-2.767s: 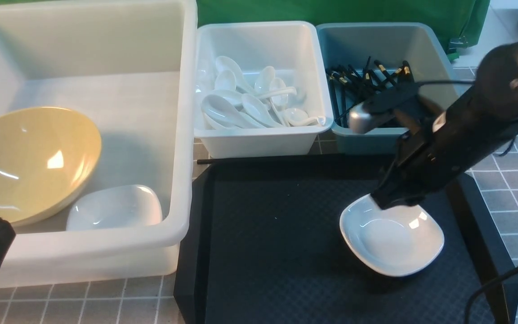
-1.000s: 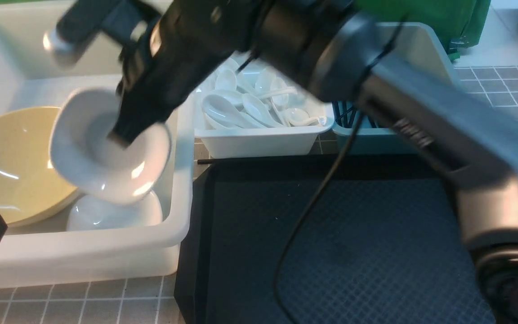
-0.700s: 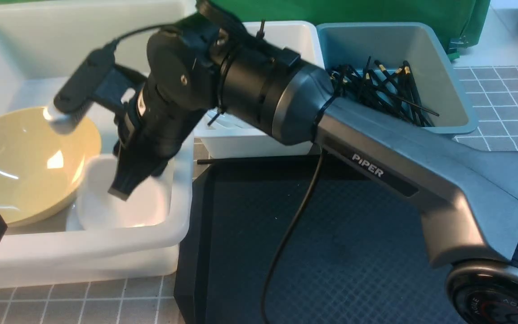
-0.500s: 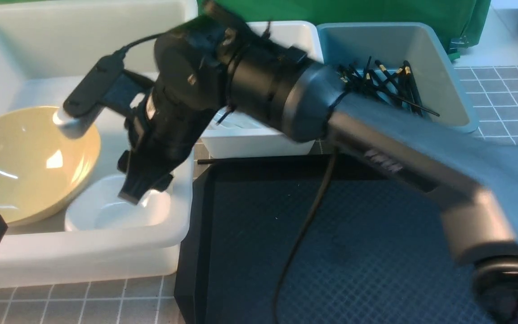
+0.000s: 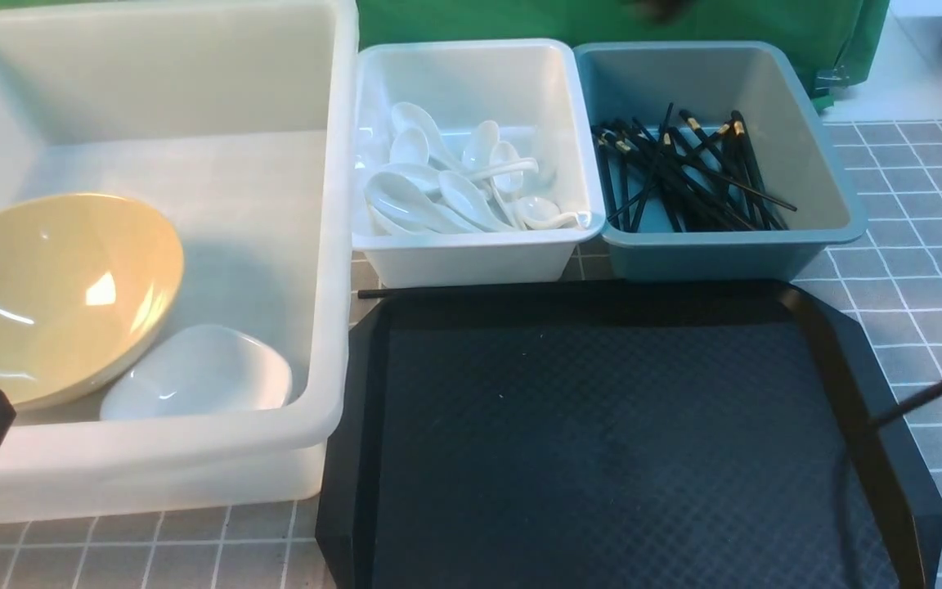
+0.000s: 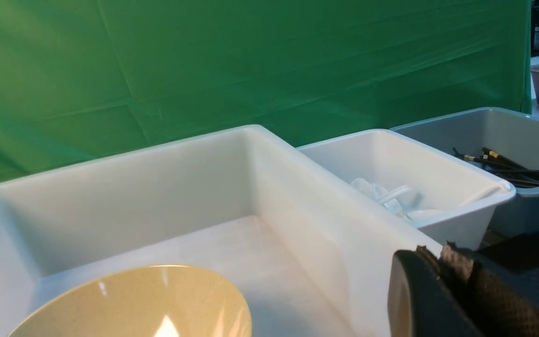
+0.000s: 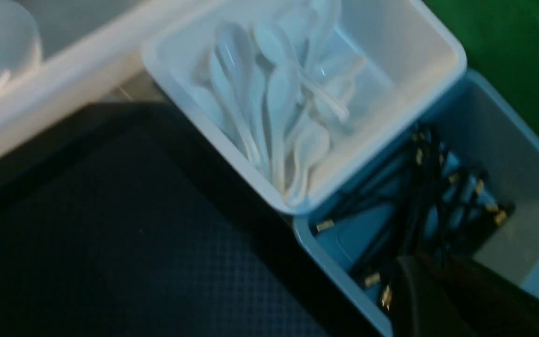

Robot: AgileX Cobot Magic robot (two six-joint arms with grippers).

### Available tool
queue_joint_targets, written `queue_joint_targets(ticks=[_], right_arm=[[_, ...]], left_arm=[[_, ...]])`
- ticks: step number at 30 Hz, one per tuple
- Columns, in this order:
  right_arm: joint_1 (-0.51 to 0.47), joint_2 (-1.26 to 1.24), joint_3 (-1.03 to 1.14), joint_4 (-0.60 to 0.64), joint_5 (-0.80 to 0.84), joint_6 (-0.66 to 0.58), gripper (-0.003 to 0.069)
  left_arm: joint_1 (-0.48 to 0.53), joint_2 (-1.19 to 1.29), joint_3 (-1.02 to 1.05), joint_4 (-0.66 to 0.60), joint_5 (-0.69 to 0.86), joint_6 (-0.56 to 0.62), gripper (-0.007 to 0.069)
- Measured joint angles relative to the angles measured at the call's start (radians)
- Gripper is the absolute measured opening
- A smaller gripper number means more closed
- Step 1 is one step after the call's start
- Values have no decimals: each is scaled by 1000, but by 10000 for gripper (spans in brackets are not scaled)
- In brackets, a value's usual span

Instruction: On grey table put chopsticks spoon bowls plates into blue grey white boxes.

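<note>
- Leaning in the very large translucent whitish plastic tub [image 5: 320, 417], the wide glossy yellow-olive round bowl [image 5: 70, 286] opens obliquely upward; its rim slopes down toward the tub's near side.
- Left gripper [image 6: 445, 257]: jaws clenched, fingertips together, nothing visible between them. The bowl lies outside the jaws.
- Glossy white rounded-square dishware [image 5: 201, 372]: located inside the tub, right of the bowl and partly hidden by the near wall. The visible outline runs longest from left to right. Whether one plate or two stacked cannot be told. Position is clear of both grippers.
- Glossy white soup spoons [image 5: 471, 188]: piled in the smaller white plastic box [image 5: 471, 262]. Long axes vary; several scoops point to the far left, handles to the near right. All lie outside the jaws.
- Black octagonal textured tray [image 5: 602, 450]: located on the grey tiled table [image 5: 921, 327], in front of the smaller boxes.
- Thin black gold-banded chopsticks [image 5: 684, 176]: crossed in the blue-grey plastic box [image 5: 716, 258], many running far to near.
- Right gripper [image 7: 431, 276]: blurred; jaws slightly open and closing, nothing visible between them. The right wrist view shows it overlapping the chopstick box; clearance cannot be told.
</note>
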Motion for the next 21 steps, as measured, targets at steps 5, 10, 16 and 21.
queue_joint_targets(ticks=[5, 10, 16, 21], right_arm=[[-70, -195, 307, -4, -55, 25, 34], [-73, -454, 666, 1, -268, 41, 34], [-74, -823, 1177, 5, -752, 85, 34], [-74, -1022, 1596, 5, -1228, 111, 34]], left_arm=[[0, 0, 0, 1, -23, 0, 15], [0, 0, 0, 12, -36, 2, 15], [0, 0, 0, 16, -25, 4, 15], [0, 0, 0, 16, -3, 4, 15]])
